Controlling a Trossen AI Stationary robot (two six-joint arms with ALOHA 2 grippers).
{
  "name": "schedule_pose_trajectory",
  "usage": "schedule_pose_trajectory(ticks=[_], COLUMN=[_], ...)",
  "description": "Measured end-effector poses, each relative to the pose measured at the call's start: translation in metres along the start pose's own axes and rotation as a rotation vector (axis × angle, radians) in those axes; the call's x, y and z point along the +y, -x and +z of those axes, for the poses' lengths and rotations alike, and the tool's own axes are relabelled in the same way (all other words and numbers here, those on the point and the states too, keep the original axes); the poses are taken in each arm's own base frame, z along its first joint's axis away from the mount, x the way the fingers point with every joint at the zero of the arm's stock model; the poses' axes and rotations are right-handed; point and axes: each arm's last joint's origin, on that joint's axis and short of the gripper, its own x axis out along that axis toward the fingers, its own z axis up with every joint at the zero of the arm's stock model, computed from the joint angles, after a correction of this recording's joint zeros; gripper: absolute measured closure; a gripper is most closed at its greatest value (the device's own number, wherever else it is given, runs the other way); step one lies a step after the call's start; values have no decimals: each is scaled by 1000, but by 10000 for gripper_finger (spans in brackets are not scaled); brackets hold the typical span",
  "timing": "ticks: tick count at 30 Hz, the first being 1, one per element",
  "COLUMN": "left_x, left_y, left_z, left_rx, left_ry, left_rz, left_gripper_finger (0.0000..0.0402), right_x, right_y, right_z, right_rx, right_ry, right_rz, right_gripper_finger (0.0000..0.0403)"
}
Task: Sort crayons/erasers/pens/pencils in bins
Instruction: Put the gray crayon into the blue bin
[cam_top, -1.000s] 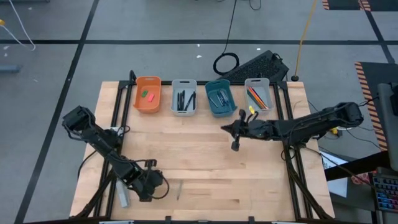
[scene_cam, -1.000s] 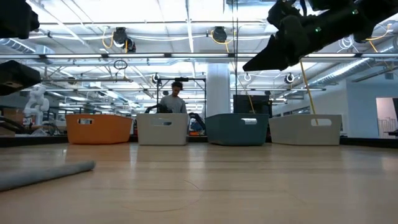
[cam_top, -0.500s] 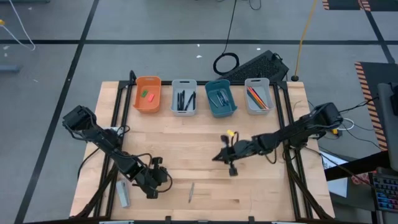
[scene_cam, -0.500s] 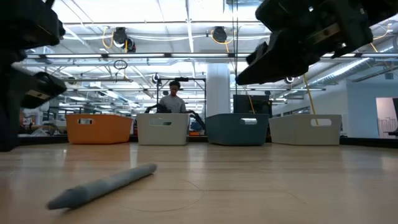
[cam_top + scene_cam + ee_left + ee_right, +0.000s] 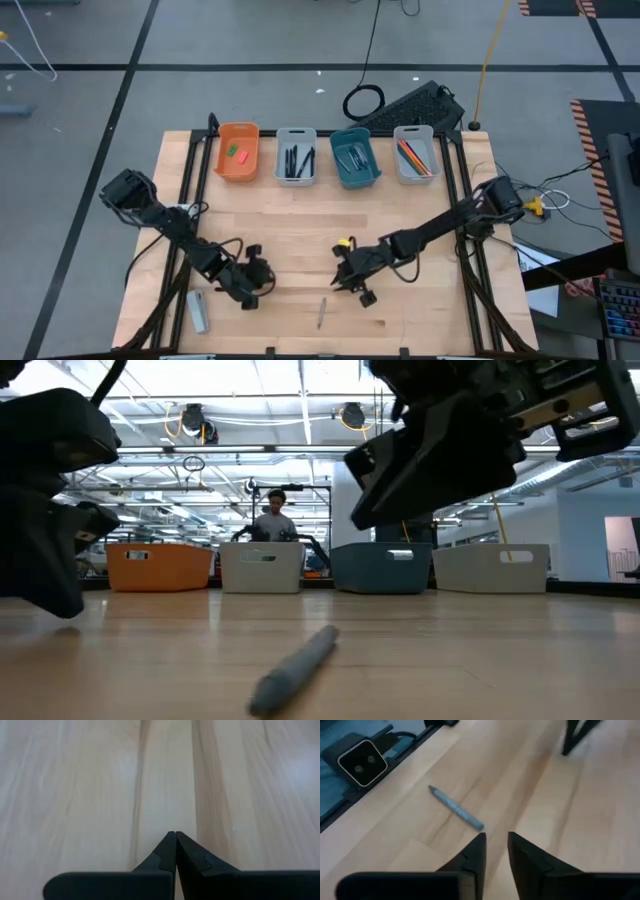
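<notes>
Right gripper (image 5: pixel 356 289) low at lower centre of the high view, fingers slightly parted, empty, just above a grey crayon (image 5: pixel 321 312) on the table (image 5: pixel 300 225), left gripper (image 5: pixel 262 283) at lower left, fingers pressed together, four bins (image 5: pixel 326 154) along the top edge, erasers (image 5: pixel 235 152) in the orange one.

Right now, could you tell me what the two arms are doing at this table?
The arms are sorting stationery into four bins along the table's far edge. The orange bin holds the green and pink-red erasers. One grey crayon lies loose near the front edge. The right gripper hovers beside it, fingers slightly open and empty, apparently approaching it. The left gripper waits, shut and empty, over the front left of the table.
</notes>
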Motion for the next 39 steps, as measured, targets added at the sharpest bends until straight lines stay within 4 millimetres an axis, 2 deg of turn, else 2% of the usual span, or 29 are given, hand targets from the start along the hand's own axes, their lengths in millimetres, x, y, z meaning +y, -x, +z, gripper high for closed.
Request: schedule_pose_trajectory(ticks=[4,8,16,22,26,33,39], left_x=[3,5,8,8,8,7,7], left_y=[-1,-2,-3,-3,-3,-3,-3], left_z=[2,4,5,5,5,6,6], left_rx=[-15,-19,-20,-21,-22,-25,-28], left_ry=[-1,-12,-31,-22,-23,-18,-19], left_rz=[2,9,17,15,14,11,6], left_gripper_finger=[398,390,398,387,398,387,398], right_x=[2,3,13,14,14,15,15], right_y=[-14,-26,-49,-51,-50,-48,-48], right_z=[7,10,3,1,-2,-19,-17], right_rx=[38,76,149,155,184,240,216], right_ry=[38,66,170,196,204,192,208], right_rz=[52,122,190,196,210,218,213], right_gripper_finger=[300,278,271,281,291,302,302])
